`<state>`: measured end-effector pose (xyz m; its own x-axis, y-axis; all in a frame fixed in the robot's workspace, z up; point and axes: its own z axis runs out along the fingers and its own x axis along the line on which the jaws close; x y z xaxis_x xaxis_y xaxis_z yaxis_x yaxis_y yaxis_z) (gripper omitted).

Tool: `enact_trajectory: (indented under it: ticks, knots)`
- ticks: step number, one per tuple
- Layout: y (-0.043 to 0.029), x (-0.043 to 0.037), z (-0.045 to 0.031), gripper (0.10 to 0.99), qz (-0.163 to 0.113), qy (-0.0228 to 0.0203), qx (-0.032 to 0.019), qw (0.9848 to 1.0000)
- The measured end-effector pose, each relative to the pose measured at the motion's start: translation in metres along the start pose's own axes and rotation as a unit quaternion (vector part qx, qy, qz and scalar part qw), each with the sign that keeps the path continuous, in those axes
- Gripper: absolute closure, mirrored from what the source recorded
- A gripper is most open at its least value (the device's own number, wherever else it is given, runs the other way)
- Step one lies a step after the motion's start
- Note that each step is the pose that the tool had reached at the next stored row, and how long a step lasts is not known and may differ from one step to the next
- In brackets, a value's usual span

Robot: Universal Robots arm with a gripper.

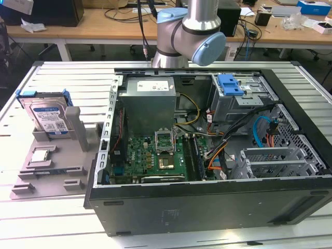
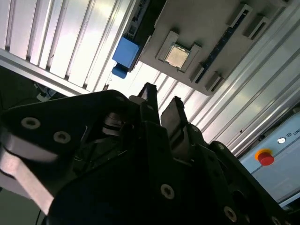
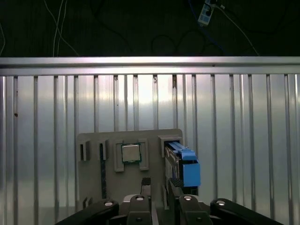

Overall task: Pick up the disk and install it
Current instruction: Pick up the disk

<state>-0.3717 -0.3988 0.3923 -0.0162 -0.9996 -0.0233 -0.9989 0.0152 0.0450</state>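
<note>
Exterior view, from its left: the disk (image 1: 47, 113) stands on edge in a slot of the grey holder (image 1: 57, 174) on the ribbed table (image 1: 52, 228), label face out. The chip (image 1: 41, 155) lies flat on the same holder, nearer the camera. To the exterior view's right of the holder is the open case (image 1: 207, 207), and the arm (image 1: 189, 33) is up behind it.

In the first wrist view the pincer (image 3: 160, 183) is part open with nothing between its fingers. It looks down on the holder from well clear of it, touching nothing. From there the disk (image 3: 183, 164) is seen edge-on, with its blue frame toward the camera. Its long axis runs lengthwise along the slot, roughly in line with the gap between the fingers, not across it.

The key relation is that the gap points between chip and disk, nearer the disk. So the disk lies ahead of the fingertips and a little to the side away from the chip. The second wrist view agrees: the fingers are apart and empty, with the disk's blue corner beyond them.
</note>
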Motion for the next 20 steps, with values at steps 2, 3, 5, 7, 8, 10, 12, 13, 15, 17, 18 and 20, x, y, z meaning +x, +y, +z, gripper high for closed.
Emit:
enact_trajectory:
  ticks: [2,3,5,7,8,10,12,13,15,17,18,20]
  knots:
    - [0.0000,0.0000,0.0000,0.729,0.000,0.0000,0.0000,1.0000]
    - [0.0000,0.0000,0.0000,0.671,0.000,0.0000,0.0000,1.0000]
    - [0.0000,0.0000,0.0000,0.604,0.000,0.0000,0.0000,1.0000]
    - [0.0000,0.0000,0.0000,0.604,0.000,0.0000,0.0000,1.0000]
    - [0.0000,0.0000,0.0000,0.604,0.000,0.0000,0.0000,1.0000]
    - [0.0000,-0.0001,0.0001,0.604,0.000,0.0000,0.0000,1.0000]
    - [0.0000,-0.0025,0.0001,0.604,0.000,0.0000,0.0000,1.0000]
    - [0.0000,-0.0046,0.0002,0.604,0.000,0.0000,0.0000,1.0000]
    - [0.0001,-0.0083,0.0005,0.604,0.000,0.0000,0.0000,1.0000]
    - [0.0001,-0.0130,0.0009,0.604,0.000,0.0000,0.0000,1.0000]
    - [0.0001,-0.0139,0.0011,0.604,0.000,0.0000,0.0000,1.0000]
    - [0.0000,-0.0166,0.0019,0.604,0.000,0.0000,0.0000,1.0000]
